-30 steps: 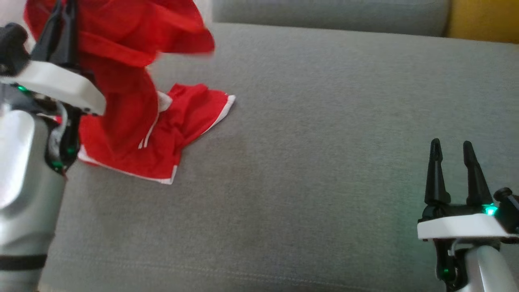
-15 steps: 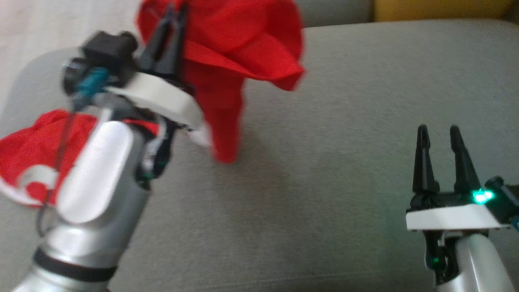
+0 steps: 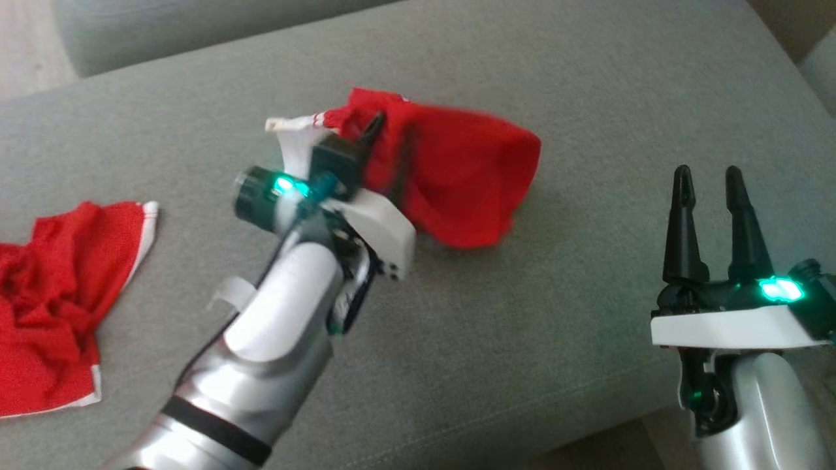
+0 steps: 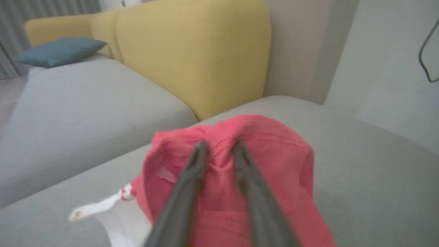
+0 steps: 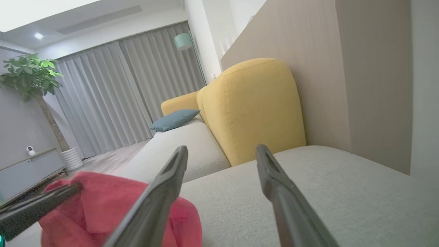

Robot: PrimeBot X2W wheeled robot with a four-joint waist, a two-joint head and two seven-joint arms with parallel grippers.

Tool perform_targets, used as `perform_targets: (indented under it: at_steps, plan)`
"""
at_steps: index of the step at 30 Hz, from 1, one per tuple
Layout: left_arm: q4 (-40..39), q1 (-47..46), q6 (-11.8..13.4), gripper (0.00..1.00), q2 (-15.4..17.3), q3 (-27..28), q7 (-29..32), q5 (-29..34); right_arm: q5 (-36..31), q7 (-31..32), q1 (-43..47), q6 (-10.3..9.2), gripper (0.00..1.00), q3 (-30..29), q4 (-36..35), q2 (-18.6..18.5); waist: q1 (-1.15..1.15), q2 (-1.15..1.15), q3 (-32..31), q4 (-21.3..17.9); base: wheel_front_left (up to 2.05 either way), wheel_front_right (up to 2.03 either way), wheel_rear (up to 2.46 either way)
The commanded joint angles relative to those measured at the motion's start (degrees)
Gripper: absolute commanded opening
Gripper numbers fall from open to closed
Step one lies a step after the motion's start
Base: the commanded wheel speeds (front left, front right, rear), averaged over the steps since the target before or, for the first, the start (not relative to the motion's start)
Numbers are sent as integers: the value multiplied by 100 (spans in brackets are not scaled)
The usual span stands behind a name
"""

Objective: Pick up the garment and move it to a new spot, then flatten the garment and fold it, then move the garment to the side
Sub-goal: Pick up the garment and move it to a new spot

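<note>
Our left gripper (image 4: 219, 145) straddles the garment (image 4: 274, 154), jaws about half open and opening; right gripper (image 3: 707, 173) gapes empty; head view adds red cloth (image 3: 59, 294), surface's (image 3: 522, 326) left edge.

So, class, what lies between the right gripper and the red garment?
Only bare grey sofa cushion separates right gripper from red garment, per head view.

In the head view the seat (image 3: 522, 326) lies bare from centre to 6 o'clock, and across to the right gripper (image 3: 708, 173) at 4 o'clock, whose fingers stand parted with nothing between them. The garment (image 3: 470, 176) is bunched on the seat at 12 o'clock around the left gripper (image 4: 218, 144), and the left arm (image 3: 281, 326) slants up from 7 o'clock, barring the middle-left. A second cloth (image 3: 52, 307) covers the seat at 9 o'clock, and in the right wrist view a backrest (image 5: 253, 109) rises at 12 o'clock.
</note>
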Motion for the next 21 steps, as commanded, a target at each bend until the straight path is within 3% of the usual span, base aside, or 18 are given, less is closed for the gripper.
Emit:
perform_targets:
  at_steps: [1,5,13,21]
  plan:
    - [-100,-172,-63,100,49,89,-76,-78,20,-37,-226,23,100,141,-219,-38,0,0,95,-82,0,0,0]
    - [76,-178,-166,100,-6,-190,-269,-310,0,-37,-220,23,100,28,-211,-38,0,0,113,62,0,0,0]
    - [-57,-290,37,100,19,-125,-626,-670,-214,-37,-89,23,100,-156,-61,-38,0,0,-135,872,0,0,0]
    - [-707,350,235,100,751,439,-724,-702,-354,-37,114,23,100,-202,116,-38,0,0,-495,1486,0,0,0]
